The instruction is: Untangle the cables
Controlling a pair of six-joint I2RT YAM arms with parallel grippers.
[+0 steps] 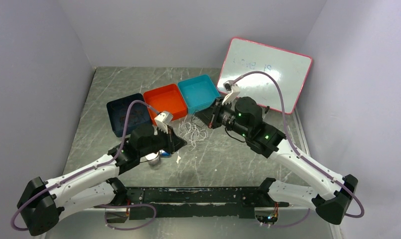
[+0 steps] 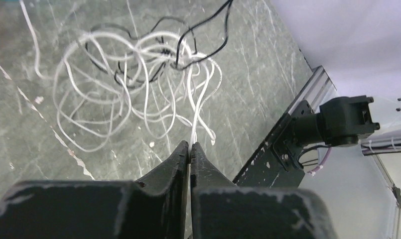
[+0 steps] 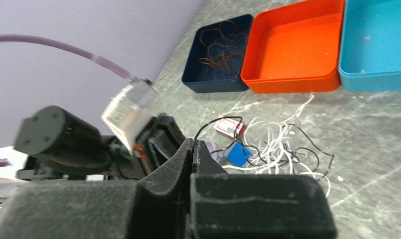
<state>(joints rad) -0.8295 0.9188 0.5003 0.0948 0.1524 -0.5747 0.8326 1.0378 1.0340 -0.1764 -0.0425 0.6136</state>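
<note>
Our left end effector pinches a white cable; our right end effector is closed on a black cable. Between them the cables lie tangled on the desk, before the navy bin, orange bin and teal bin. Faint writing on the whiteboard we cannot read.

the left arm and right arm stretch forward and inward. the left gripper is clamped on a white cable, the right gripper on a black cable.
</note>
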